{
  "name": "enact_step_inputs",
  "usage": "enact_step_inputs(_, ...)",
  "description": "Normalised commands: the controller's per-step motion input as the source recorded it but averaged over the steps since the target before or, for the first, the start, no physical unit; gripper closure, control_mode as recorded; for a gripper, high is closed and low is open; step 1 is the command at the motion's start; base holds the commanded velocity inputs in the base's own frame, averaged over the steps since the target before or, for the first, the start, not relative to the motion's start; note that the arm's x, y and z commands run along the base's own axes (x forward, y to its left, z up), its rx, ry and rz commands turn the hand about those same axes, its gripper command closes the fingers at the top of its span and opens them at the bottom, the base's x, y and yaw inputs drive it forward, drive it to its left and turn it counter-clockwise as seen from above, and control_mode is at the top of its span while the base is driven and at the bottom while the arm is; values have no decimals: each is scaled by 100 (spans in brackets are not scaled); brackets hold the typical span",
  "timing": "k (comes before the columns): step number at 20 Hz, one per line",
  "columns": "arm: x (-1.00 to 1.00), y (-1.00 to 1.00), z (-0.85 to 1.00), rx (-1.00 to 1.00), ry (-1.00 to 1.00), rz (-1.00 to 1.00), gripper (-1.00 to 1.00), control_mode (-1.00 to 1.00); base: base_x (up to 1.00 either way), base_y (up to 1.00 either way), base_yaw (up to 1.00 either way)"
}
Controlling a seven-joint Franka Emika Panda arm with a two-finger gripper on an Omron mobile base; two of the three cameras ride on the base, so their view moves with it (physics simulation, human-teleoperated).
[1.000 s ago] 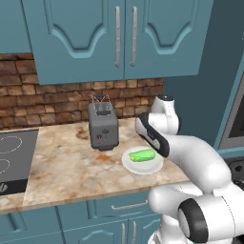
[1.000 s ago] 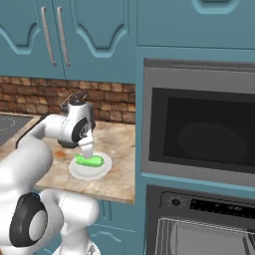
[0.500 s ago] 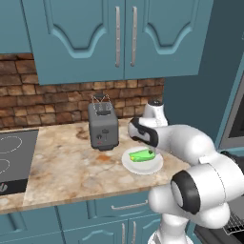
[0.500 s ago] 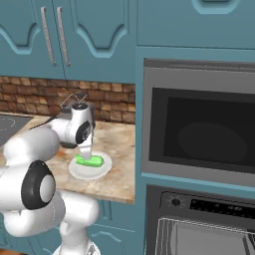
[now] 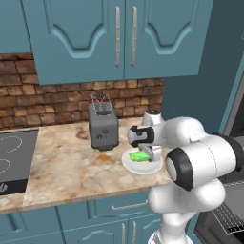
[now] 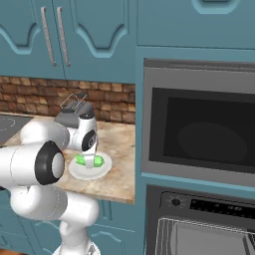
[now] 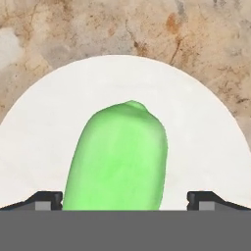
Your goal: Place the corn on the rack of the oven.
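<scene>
Your gripper (image 7: 125, 198) is standing wide apart — fingertips (image 7: 46, 200) straddling the corn (image 7: 120, 157), not visibly touching it. Corn is lying on the plate (image 7: 201, 142) on the counter (image 5: 71, 167).

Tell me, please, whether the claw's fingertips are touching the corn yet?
Apart: in the hand view both fingertips flank the corn on the plate, with white plate visible between each and the cob.
</scene>
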Motion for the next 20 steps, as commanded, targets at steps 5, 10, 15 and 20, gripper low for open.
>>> enact_step_inputs(5,0,-2,-32,2,0,0,100,-100,0,0,0)
enact_step_inputs(10,-4,0,-6,0,0,0,100,-100,0,0,0)
enact_step_inputs(15,-42,-8,43,0,0,-3,100,-100,0,0,0)
enact_step_inputs(20,-87,-18,100,0,0,-16,100,-100,0,0,0)
